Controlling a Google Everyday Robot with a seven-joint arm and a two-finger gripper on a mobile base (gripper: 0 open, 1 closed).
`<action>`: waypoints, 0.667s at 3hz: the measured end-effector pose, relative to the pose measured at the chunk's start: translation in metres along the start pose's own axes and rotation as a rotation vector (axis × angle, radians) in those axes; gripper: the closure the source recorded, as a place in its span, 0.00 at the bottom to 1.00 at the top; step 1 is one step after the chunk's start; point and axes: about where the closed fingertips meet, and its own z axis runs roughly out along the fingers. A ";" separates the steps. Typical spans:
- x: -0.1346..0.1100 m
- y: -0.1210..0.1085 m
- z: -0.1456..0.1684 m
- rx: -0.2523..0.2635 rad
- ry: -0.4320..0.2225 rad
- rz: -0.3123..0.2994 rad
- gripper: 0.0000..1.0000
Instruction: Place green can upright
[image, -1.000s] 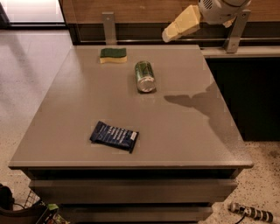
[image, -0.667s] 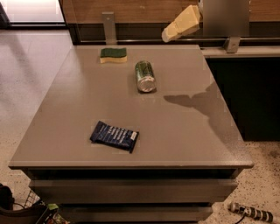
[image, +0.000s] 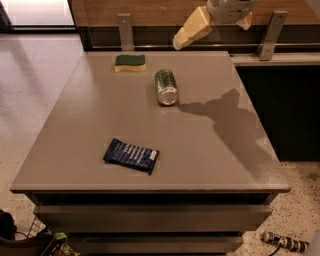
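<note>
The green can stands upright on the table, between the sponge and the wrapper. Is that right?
No. The camera view shows the green can lying on its side on the table, between sponge and wrapper; the gripper hangs above the far edge.

Table (image: 100, 125): big, grey and flat, in the middle of the room.
Floor (image: 35, 85): pale and speckled, left of the table and in front of it.
Wall (image: 150, 10): brown wood, behind the table.
Metal posts (image: 125, 30): two grey ones, by the table's far corners.
Cupboard (image: 280, 110): dark, right of the table.
Light (image: 35, 10): bright patch, far left behind the table.
Gripper (image: 205, 22): up over the table's far edge.
</note>
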 end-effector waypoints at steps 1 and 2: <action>-0.012 0.015 0.024 0.045 0.073 -0.003 0.00; -0.018 0.026 0.057 0.086 0.162 0.018 0.00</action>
